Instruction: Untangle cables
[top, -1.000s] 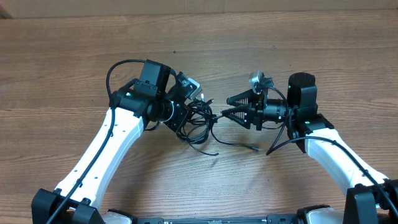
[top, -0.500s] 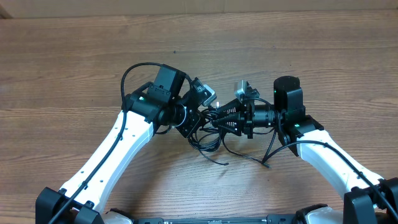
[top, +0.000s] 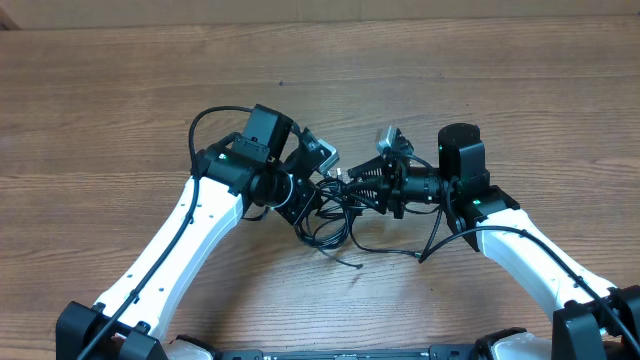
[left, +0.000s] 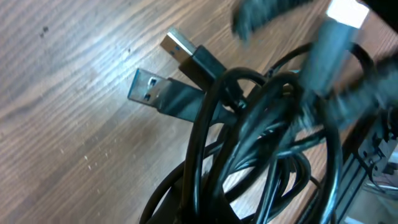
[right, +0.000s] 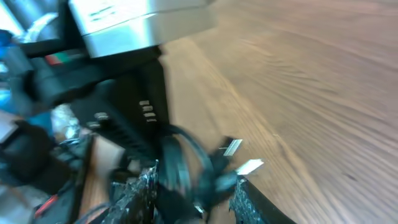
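No text, label, brand, number or sign can be read in any view; small pale marks are seen on the black bracket (right: 134, 118) and faint marks on the silver casing (right: 137, 25) in the right wrist view, but they are too blurred to be made out; nothing legible is borne by the two metal plug ends (left: 152, 87) of the cables (left: 261, 143) in the left wrist view.

Thin black cables (left: 249, 118) form one tangled bundle, two silver-tipped plugs sticking out.
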